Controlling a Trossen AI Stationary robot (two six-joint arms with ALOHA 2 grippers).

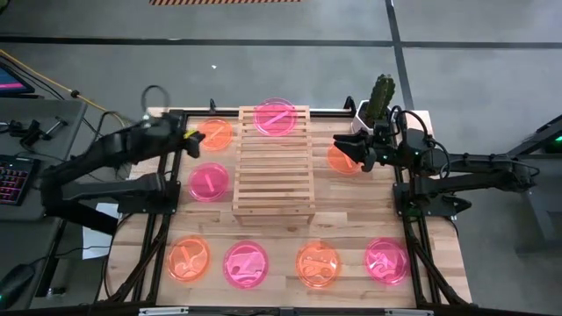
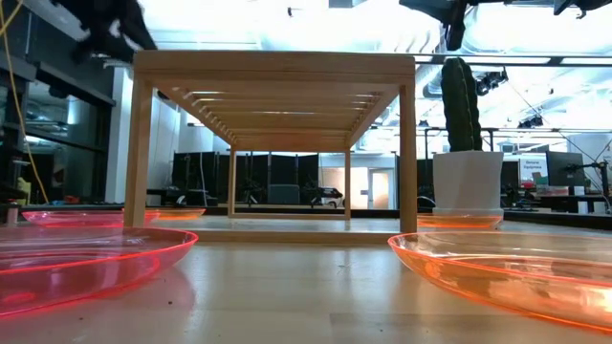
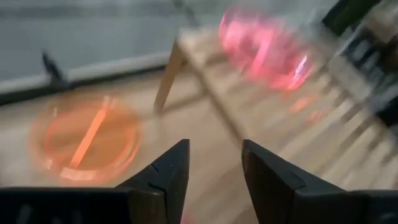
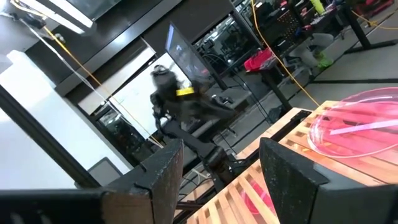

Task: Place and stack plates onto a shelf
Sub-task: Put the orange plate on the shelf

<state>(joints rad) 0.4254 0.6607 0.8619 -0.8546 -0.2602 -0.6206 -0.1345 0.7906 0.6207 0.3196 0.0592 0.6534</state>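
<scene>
The wooden slatted shelf (image 1: 272,167) stands mid-table on its legs (image 2: 142,153). One pink plate (image 1: 277,117) lies on its far end; it also shows in the left wrist view (image 3: 264,50) and the right wrist view (image 4: 367,124). An orange plate (image 1: 213,134) and a pink plate (image 1: 209,182) lie on the table left of the shelf, and an orange plate (image 1: 341,161) lies right of it. Several more plates lie along the near edge (image 1: 246,265). My left gripper (image 1: 193,140) is open and empty, raised beside the far-left orange plate (image 3: 84,137). My right gripper (image 1: 345,145) is open and empty, raised over the right orange plate.
A cactus in a white pot (image 1: 378,101) stands at the far right corner behind my right gripper; it also shows in the low view (image 2: 464,143). A keyboard (image 1: 13,175) and cables lie on a side desk to the left. Bare tabletop lies between the shelf and the near row.
</scene>
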